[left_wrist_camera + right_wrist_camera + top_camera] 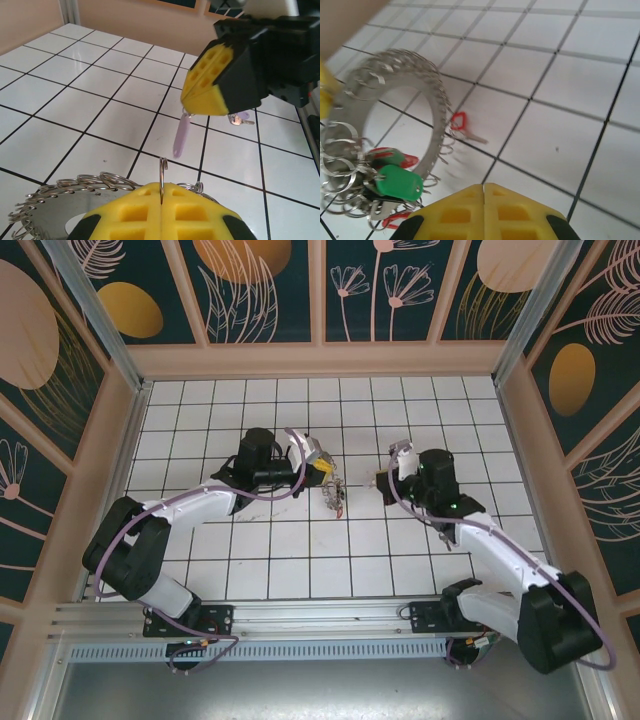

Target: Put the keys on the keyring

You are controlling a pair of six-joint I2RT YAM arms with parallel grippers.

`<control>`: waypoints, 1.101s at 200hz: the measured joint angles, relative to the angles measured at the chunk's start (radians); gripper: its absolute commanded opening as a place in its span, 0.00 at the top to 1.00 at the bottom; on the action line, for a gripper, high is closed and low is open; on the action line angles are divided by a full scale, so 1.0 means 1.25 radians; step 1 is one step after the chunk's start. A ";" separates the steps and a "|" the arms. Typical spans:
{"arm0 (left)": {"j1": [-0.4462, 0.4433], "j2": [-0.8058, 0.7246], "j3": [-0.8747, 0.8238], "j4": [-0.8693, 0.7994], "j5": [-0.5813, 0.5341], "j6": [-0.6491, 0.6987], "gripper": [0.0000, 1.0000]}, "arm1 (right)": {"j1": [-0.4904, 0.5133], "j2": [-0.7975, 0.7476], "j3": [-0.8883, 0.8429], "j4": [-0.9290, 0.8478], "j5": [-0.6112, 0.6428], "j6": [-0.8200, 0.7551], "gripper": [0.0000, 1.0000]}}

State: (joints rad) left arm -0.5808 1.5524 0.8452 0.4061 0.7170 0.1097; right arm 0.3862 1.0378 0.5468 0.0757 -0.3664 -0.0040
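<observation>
Keyring point(390, 75), a flat grey band fringed with small wire rings, hangs from the left tool, between the two tools, above the middle of the white tiled counter point(250, 540). In the left wrist view it hangs just below and to the left of the left tool point(162, 187). That tool's yellow pads are pressed together on a thin loop point(162, 172), which stands upright out of the seam between them. The loop is one of the keyring's own small rings, and the band hangs clear of the tiles.

Facing it, close but apart, the right tool point(197, 102) is closed on a pale purple key point(181, 135). The key hangs tip-down from the pads, above and just beyond the loop without touching it.

From the right wrist, a green-headed key point(397, 182) and red-headed keys point(387, 155) bunch at the near edge of the keyring among tangled rings. A red key point(460, 122) shows just beside the band's outer rim. Another small key point(240, 119) lies on the tiles behind the right tool, partly hidden by it.

The right wrist view is blurred, so the bunched keys cannot be counted. From above, keyring and keys shrink to a small glinting cluster.
</observation>
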 measured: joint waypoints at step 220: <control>-0.013 -0.034 -0.001 0.010 -0.023 0.008 1.00 | -0.093 0.237 0.119 -0.225 -0.143 0.038 1.00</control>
State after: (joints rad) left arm -0.5968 1.5097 0.8440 0.4183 0.6884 0.1200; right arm 0.2695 1.3342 0.6956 -0.2054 -0.5446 0.0441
